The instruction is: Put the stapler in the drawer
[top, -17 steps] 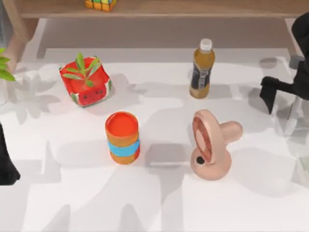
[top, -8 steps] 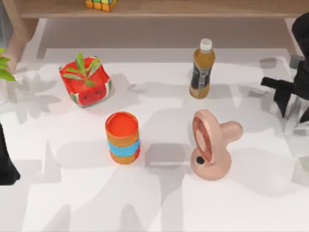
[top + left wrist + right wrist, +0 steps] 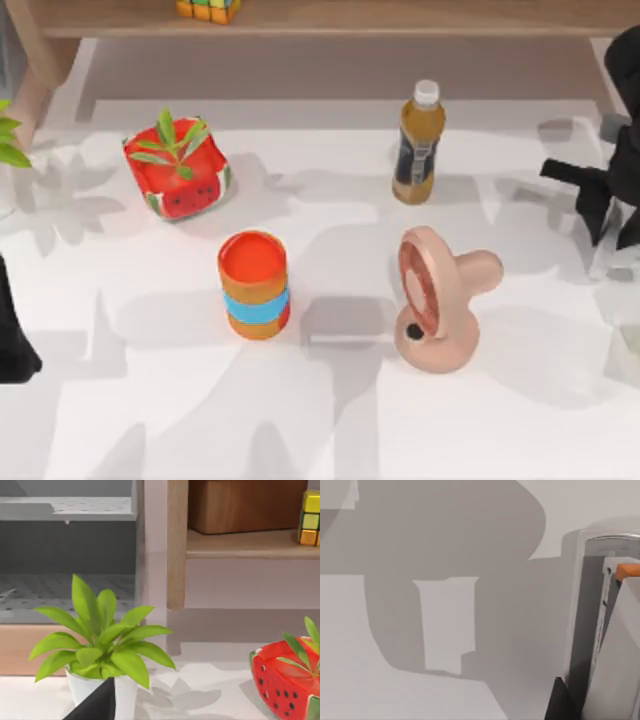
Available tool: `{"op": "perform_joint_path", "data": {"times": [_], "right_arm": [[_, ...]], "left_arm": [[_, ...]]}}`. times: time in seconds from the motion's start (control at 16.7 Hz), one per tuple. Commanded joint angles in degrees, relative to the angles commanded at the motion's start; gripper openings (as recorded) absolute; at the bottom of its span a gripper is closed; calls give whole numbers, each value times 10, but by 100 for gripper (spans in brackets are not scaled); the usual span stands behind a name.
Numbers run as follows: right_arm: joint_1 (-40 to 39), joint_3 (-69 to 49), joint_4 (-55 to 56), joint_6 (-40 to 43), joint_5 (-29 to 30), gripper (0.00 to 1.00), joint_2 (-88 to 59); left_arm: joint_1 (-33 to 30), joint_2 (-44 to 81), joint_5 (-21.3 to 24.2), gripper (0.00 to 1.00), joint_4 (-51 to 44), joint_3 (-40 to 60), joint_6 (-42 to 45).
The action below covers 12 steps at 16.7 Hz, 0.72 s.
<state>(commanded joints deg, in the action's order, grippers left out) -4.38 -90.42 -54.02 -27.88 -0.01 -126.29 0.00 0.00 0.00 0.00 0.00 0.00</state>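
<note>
R gripper [image 3: 612, 238] sits at table's right edge, fingers look closed on the stapler. Stapler [image 3: 606, 262] lies between its fingers. In the R wrist view, the stapler [image 3: 615, 670] is close beside one black finger [image 3: 559, 702]. Long axis approx front-to-back. R arm is nearer by far, reaching in from the right, wrist pointing down. L gripper [image 3: 14, 335] parked at left edge, grip state can't tell.

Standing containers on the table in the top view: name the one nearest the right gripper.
The capped amber bottle, toward the table's right. The right gripper is at the right edge; the orange cup and watermelon planter stand farther left.
</note>
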Motion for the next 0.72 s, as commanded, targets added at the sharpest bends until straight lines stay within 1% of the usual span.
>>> {"op": "perform_joint_path", "data": {"times": [0.3,0.54,0.72], "right_arm": [[-2,0,0,1,0,0,0],[-28,-8,-9,22,0,0,16],[-24,-22,-23,16,-2,0,28]], "left_arm": [[0,0,0,100,0,0,0],[0,0,0,100,0,0,0],[0,0,0,100,0,0,0]]}}
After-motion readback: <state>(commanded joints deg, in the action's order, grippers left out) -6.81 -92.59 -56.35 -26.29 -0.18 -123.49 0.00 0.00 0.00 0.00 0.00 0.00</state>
